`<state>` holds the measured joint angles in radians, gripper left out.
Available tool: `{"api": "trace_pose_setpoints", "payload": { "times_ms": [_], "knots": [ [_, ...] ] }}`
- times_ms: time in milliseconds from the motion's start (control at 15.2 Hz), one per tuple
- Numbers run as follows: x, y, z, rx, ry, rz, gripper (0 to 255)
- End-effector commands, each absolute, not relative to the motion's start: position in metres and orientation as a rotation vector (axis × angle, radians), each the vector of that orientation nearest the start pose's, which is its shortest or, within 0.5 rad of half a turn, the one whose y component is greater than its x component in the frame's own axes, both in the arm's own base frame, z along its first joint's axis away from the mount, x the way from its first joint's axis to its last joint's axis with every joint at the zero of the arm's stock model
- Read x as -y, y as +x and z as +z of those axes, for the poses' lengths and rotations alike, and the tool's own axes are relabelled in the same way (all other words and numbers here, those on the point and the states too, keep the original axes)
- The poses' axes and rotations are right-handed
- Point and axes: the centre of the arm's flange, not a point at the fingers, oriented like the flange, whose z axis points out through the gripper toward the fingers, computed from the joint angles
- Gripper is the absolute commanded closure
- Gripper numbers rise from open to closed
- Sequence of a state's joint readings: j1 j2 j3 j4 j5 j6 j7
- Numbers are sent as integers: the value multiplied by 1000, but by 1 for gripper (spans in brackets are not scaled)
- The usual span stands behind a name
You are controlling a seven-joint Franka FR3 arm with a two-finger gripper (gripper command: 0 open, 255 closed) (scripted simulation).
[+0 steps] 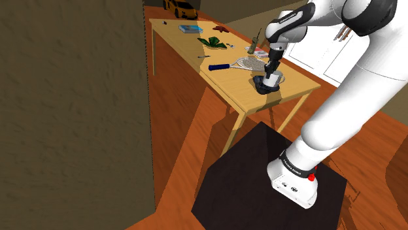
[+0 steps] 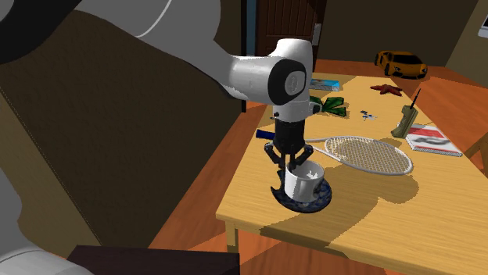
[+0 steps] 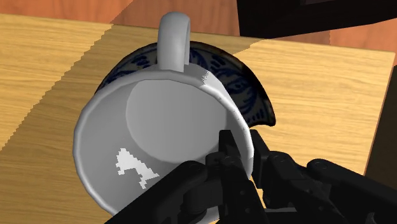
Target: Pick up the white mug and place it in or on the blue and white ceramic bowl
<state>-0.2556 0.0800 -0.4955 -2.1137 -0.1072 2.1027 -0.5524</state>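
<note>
Middle of the second exterior view: the mug [image 2: 305, 181] tilts over the bowl [image 2: 313, 205] near the table [image 2: 407, 215] edge. The gripper [image 2: 285, 173] is clamped on the mug's rim wall. I'd judge the mug light, stiff, slick and chippable, and the handle a surer hold.

Under the claw [image 1: 269, 77] lies a pale wooden counter [image 1: 222, 78], long and plain, on slim legs [image 1: 237, 128] of the same wood. Most of its top is brightly lit. A hard-edged shadow [image 2: 352, 232] crosses the end nearest the claw. Below the claw and all around the counter runs a red-brown plank floor [image 1: 189, 150] with a soft sheen. A tall dull-brown wall [image 1: 72, 111], rough in texture, stands off the counter's long side, well apart from the claw. Past the counter's far end, away from the claw, is a dark panelled door [image 2: 283, 22]. On the claw's other side, beyond the counter, white panelled fronts [image 1: 327, 55] catch the light.
</note>
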Motion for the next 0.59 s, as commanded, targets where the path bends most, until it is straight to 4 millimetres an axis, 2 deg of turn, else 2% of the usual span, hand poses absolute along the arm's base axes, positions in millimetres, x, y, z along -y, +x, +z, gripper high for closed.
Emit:
{"api": "trace_pose_setpoints", "payload": {
  "times_ms": [0, 66, 132, 462, 528],
  "knots": [
    [374, 397, 375, -224, -3178, 228, 255],
    [374, 397, 375, -224, -3178, 228, 255],
    [374, 397, 375, -224, -3178, 228, 0],
    [374, 397, 375, -224, -3178, 228, 0],
    [374, 399, 389, -224, -3178, 228, 0]
  ]
}}
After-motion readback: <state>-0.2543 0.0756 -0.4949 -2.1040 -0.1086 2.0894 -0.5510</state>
